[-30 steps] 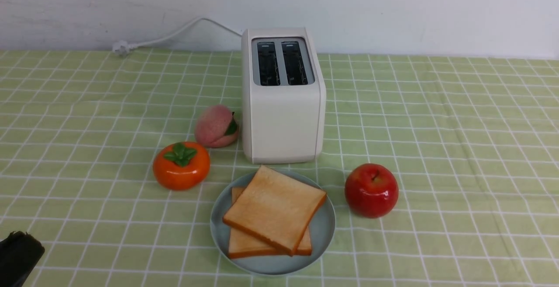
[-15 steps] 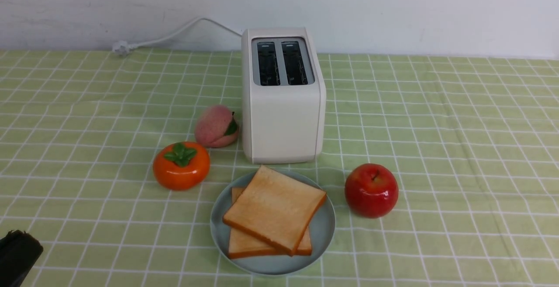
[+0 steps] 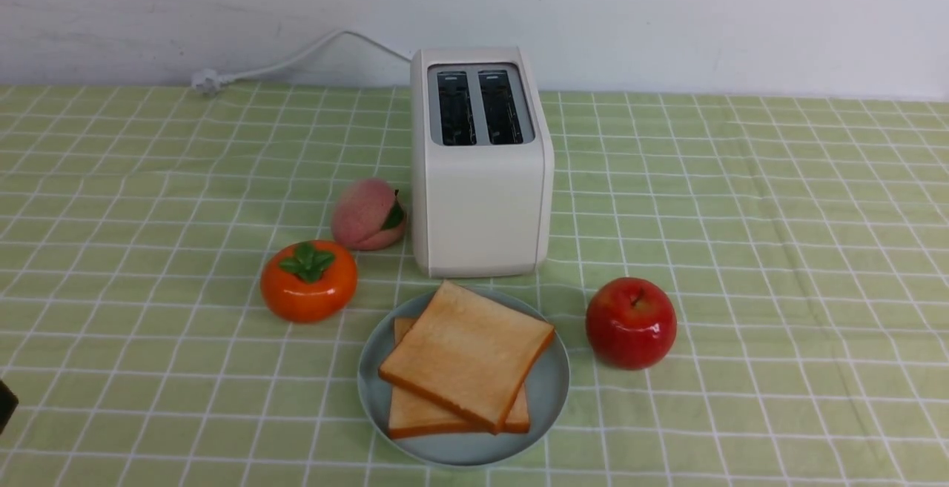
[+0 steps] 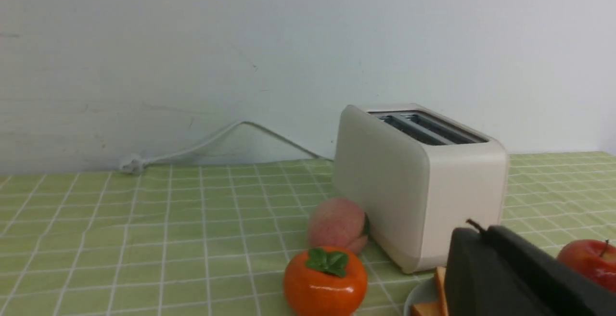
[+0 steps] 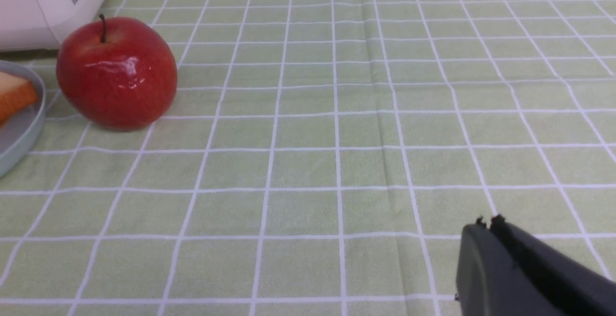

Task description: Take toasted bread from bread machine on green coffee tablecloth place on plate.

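Observation:
Two slices of toasted bread lie stacked on the pale blue plate [image 3: 552,383]: the top slice [image 3: 467,353] sits askew over the lower slice [image 3: 415,419]. Just behind the plate on the green coffee tablecloth [image 3: 741,250] stands the cream bread machine [image 3: 482,176], both slots empty. My left gripper [image 4: 481,232] is shut and holds nothing, well above the table at the near left of the plate; only a dark sliver of it [image 3: 4,405] shows at the front view's left edge. My right gripper [image 5: 487,222] is shut and empty above bare cloth, right of the apple, outside the front view.
An orange persimmon [image 3: 308,281] and a pink peach [image 3: 367,214] sit left of the bread machine. A red apple [image 3: 630,322] stands right of the plate. The white power cord [image 3: 296,57] runs along the back wall.
The left gripper has drawn back toward the front view's lower left edge and is almost out of it. Toast, plate and fruit have not moved.

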Robot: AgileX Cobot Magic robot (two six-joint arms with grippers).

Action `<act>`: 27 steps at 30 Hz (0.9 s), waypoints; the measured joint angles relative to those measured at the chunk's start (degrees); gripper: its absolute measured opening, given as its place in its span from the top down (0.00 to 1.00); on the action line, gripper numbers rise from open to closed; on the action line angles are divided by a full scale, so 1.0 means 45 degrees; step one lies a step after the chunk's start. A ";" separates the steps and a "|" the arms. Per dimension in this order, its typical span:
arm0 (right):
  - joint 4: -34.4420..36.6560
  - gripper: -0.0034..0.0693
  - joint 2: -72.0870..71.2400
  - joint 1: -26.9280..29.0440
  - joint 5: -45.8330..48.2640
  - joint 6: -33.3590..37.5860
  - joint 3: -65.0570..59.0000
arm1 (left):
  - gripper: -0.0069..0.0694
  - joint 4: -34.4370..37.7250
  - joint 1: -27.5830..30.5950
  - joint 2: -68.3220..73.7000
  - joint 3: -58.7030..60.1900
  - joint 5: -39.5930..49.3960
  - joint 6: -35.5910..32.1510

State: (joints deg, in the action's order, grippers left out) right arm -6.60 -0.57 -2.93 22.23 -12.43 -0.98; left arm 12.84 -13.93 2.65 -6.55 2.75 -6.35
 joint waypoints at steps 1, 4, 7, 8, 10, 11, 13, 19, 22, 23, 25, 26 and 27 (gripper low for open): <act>0.0000 0.95 0.0000 0.0000 0.0000 0.0000 0.0000 | 0.93 -0.0135 0.0000 0.0000 0.0042 0.0000 0.0151; 0.0000 0.95 0.0000 0.0000 0.0000 0.0000 0.0000 | 0.93 -0.1492 0.0268 0.0000 0.0820 0.0057 0.1950; 0.0000 0.94 0.0000 0.0000 0.0000 0.0000 0.0000 | 0.93 -0.1662 0.0800 -0.0029 0.1436 0.0302 0.2628; 0.0000 0.94 0.0000 0.0000 0.0000 0.0000 0.0000 | 0.93 -0.1678 0.0956 -0.0142 0.1617 0.0481 0.2766; 0.0000 0.94 0.0000 0.0000 0.0000 0.0000 0.0000 | 0.93 -0.1689 0.1139 -0.0380 0.1753 0.0807 0.2861; 0.0000 0.93 0.0000 0.0000 0.0000 0.0000 0.0000 | 0.93 -0.1689 0.1375 -0.0603 0.1799 0.1264 0.2924; 0.0000 0.93 0.0000 0.0000 0.0004 0.0000 0.0000 | 0.93 -0.1640 0.1840 -0.0706 0.1799 0.2353 0.2976; 0.0000 0.92 0.0000 0.0000 0.0015 0.0000 0.0000 | 0.93 -0.1627 0.2555 -0.0720 0.1833 0.4362 0.3298; 0.0000 0.92 0.0000 0.0000 0.0015 0.0000 0.0000 | 0.93 -0.1572 0.2555 -0.0720 0.1833 0.4373 0.3591; 0.0000 0.92 0.0000 0.0000 0.0015 0.0000 0.0000 | 0.93 -0.1560 0.2555 -0.0720 0.1833 0.4373 0.3605; 0.0000 0.91 0.0000 0.0000 0.0015 0.0000 0.0000 | 0.93 -0.1550 0.2555 -0.0720 0.1833 0.4373 0.3828; 0.0000 0.91 0.0000 0.0000 0.0015 0.0000 0.0000 | 0.93 -0.1550 0.2555 -0.0720 0.1833 0.4373 0.3863; 0.0000 0.91 0.0000 0.0000 0.0015 0.0000 0.0000 | 0.93 -0.1550 0.2555 -0.0720 0.1833 0.4373 0.3894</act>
State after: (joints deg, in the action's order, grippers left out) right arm -6.60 -0.57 -2.93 22.30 -12.43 -0.98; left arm 5.87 -2.43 -0.59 1.70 22.43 11.17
